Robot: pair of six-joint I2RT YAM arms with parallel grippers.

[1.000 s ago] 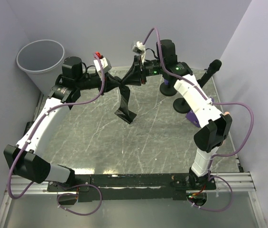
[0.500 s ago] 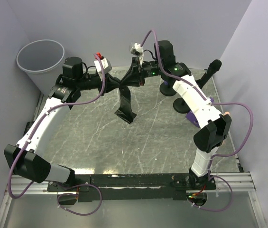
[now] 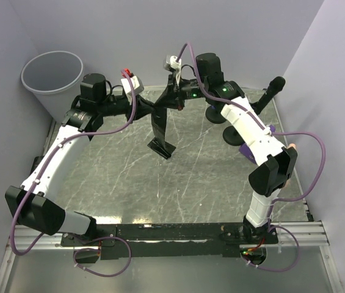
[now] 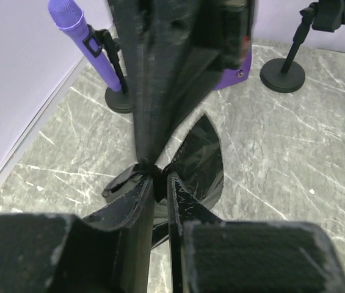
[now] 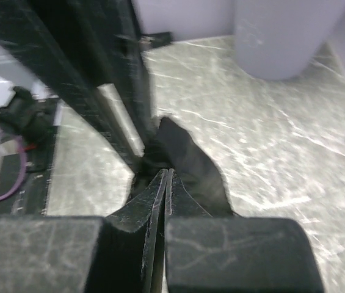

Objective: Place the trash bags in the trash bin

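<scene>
Currently right gripper (image 5: 167, 174) clamped flat on the black trash bag (image 3: 159, 125), left gripper (image 4: 160, 177) pinching it, slim gap. Move both together; lift hem over trash bin (image 3: 53, 76) rim.

My right wrist view is blurred; its top edge cuts off the trash bin (image 5: 282, 36). Overhead, the trash bag (image 3: 159, 128) has an indistinct upper end.

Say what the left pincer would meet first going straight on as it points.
Past the trash bag it pinches, the left pincer would likely meet the right pincer, which grips the same bag just ahead; depth is unclear.
</scene>
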